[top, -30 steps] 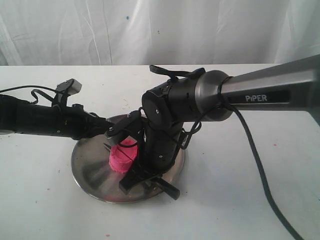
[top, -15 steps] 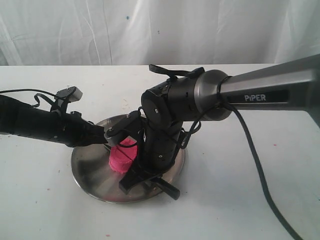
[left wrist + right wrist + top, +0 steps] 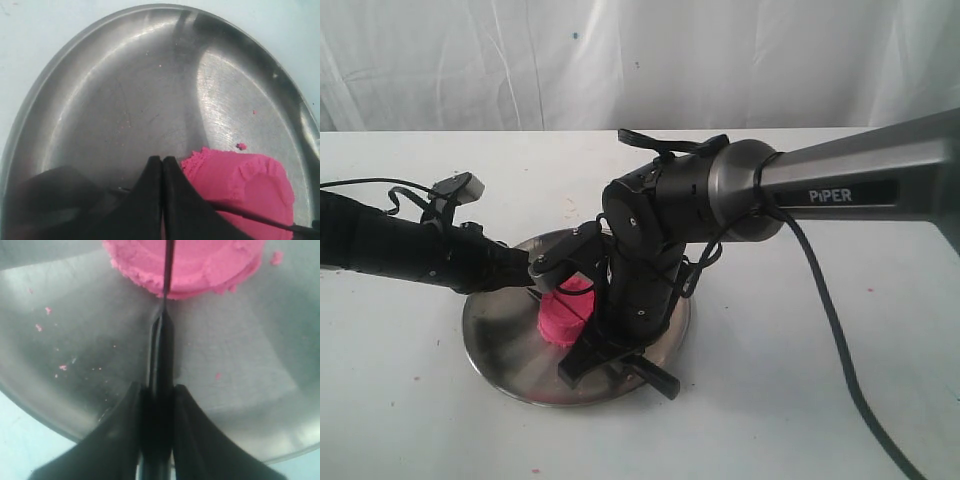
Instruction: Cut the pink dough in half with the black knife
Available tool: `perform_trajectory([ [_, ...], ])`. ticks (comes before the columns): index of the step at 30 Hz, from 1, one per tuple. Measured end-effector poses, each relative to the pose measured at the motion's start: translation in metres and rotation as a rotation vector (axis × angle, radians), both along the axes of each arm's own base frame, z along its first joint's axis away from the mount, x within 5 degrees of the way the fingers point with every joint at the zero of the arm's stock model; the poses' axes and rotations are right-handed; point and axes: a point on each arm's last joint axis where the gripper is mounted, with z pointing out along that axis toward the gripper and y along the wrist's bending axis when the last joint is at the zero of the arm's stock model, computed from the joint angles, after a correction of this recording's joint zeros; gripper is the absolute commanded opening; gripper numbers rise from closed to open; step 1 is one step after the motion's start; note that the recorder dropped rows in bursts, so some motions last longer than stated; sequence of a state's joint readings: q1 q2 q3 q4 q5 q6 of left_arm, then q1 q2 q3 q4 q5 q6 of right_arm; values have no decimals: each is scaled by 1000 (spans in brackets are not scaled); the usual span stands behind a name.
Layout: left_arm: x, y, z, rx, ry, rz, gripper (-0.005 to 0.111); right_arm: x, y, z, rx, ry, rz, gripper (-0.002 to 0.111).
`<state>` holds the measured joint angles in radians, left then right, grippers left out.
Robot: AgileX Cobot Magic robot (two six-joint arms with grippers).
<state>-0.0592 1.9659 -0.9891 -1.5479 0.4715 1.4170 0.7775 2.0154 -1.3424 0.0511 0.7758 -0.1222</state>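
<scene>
The pink dough [image 3: 563, 318] sits on the round steel plate [image 3: 495, 340] as one lump with a slit across its top. My right gripper [image 3: 608, 345] is shut on the black knife [image 3: 162, 340] by its handle [image 3: 658, 380]. The thin blade is sunk edge-on into the dough [image 3: 200, 262]. My left gripper [image 3: 162, 161] is shut with nothing in it. Its tip rests low over the plate [image 3: 125, 100], right beside the dough [image 3: 245, 185], and the knife blade [image 3: 260, 221] crosses the lump there. In the exterior view the left gripper [image 3: 535, 270] is at the dough's far-left side.
The plate stands on a white table [image 3: 410, 420] with a white curtain behind. Pink crumbs [image 3: 47, 310] are scattered on the plate [image 3: 250, 365]. The right arm [image 3: 840, 180] reaches in from the right, with its cable [image 3: 830, 330] hanging over the table.
My left arm has tilted and its gripper has dropped slightly toward the plate beside the dough. The right gripper and knife have barely moved.
</scene>
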Motion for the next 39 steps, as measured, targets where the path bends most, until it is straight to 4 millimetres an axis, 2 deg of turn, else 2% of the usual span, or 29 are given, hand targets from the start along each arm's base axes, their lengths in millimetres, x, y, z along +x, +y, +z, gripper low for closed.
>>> perform_trajectory([
  [11, 2, -2, -12, -33, 37, 10, 0, 0, 0, 0, -1, 1, 1, 0],
  [39, 2, -4, -14, -18, 39, -2, 0, -4, -3, 3, -56, 60, 5, 0],
])
